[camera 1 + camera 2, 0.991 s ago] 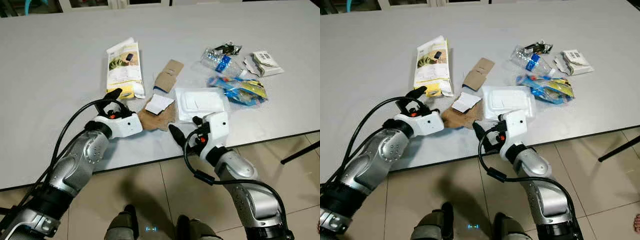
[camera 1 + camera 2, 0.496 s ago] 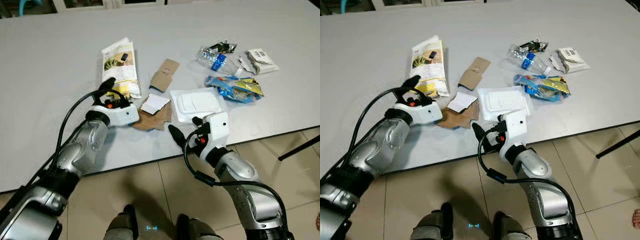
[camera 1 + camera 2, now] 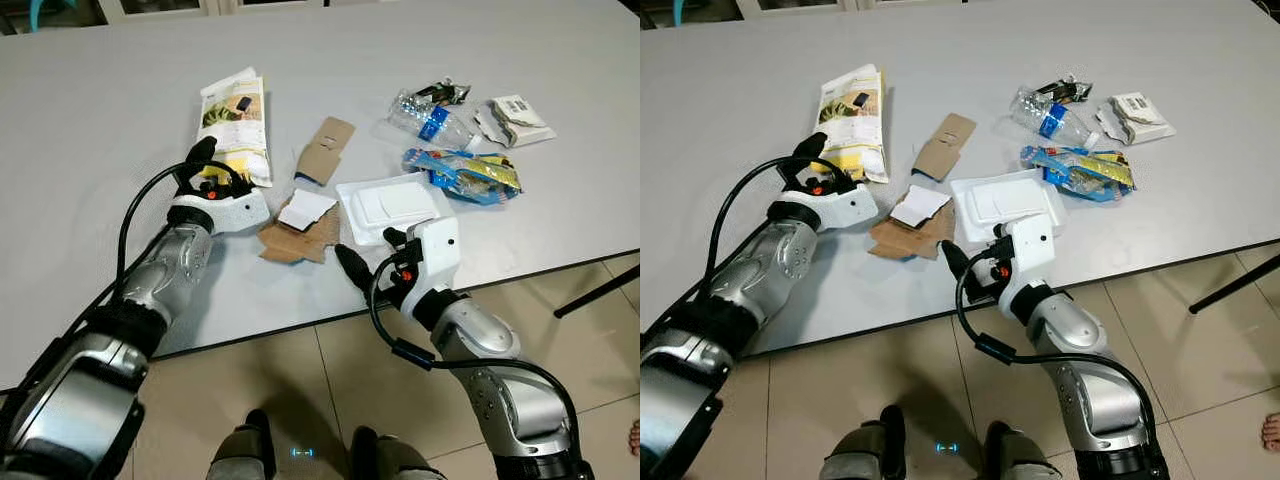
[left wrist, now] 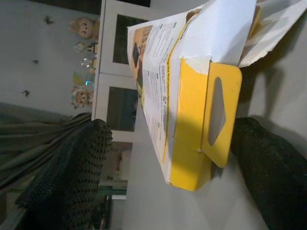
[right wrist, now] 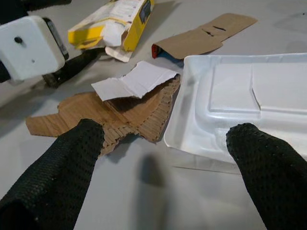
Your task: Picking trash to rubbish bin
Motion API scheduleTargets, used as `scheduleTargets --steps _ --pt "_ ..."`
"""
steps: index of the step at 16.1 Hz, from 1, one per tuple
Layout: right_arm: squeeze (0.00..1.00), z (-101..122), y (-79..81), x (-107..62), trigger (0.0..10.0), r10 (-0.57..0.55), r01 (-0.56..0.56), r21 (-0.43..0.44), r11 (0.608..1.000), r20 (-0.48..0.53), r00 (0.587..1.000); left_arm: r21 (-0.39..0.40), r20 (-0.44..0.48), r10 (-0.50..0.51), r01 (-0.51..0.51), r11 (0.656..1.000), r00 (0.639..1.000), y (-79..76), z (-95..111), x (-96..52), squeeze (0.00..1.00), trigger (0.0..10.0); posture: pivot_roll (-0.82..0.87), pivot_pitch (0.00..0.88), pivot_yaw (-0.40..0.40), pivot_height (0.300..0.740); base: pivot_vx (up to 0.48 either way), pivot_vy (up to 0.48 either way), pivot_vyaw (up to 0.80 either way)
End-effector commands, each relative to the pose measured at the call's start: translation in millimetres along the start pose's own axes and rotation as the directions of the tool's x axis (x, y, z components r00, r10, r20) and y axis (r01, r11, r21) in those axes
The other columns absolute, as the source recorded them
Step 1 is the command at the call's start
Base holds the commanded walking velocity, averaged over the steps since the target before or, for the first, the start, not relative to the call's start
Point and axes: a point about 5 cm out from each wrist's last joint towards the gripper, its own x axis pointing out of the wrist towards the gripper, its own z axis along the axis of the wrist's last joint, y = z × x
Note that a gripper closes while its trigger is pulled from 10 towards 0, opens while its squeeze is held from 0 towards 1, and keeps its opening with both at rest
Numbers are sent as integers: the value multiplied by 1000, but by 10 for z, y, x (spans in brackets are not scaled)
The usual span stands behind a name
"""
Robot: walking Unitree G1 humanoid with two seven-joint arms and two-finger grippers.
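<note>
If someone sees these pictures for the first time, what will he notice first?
Probably the litter scattered on the grey table: a yellow-and-white carton, cardboard scraps, a white plastic tray and a crushed bottle. The left gripper, open, straddles the carton's yellow end; the right gripper is open before the tray.

Both silver arms reach forward over the table (image 3: 100,90). The left claw (image 3: 205,170) sits at ten o'clock, fingers spread wide apart. The right claw (image 3: 365,255) hangs at five o'clock near the edge — fingers parted too.
</note>
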Motion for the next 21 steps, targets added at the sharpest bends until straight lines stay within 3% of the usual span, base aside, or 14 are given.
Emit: scheduleTargets --steps 1,12,18,19,20,21 --pt "0 87 57 -6 10000 35 -34 -9 999 21 999 -2 -31 -93 93 996 995 -251 -64 -100 0 10000 -85 258 -55 740 0 0 0" --pt "0 196 210 -18 10000 154 -154 -33 988 10 988 -66 -5 -115 114 991 993 -503 86 -135 0 10000 -102 263 -88 740 0 0 0" --pt "0 200 249 -21 10000 164 -164 -23 986 8 986 21 30 -146 146 989 989 -602 240 -121 0 10000 -114 264 -86 740 0 0 0" --pt "0 195 247 -30 10000 159 -159 -20 987 7 987 75 -11 -163 163 984 987 -611 183 -120 0 9569 -120 264 -83 740 0 0 0" --pt "0 192 243 -35 10000 157 -157 -19 987 7 988 121 -54 -172 178 977 984 -603 109 -118 0 4392 -120 265 -82 740 0 0 0" --pt "0 189 241 -39 10000 155 -155 -17 988 6 988 154 -91 -172 185 971 981 -579 43 -112 0 9686 -120 265 -82 740 0 0 0"
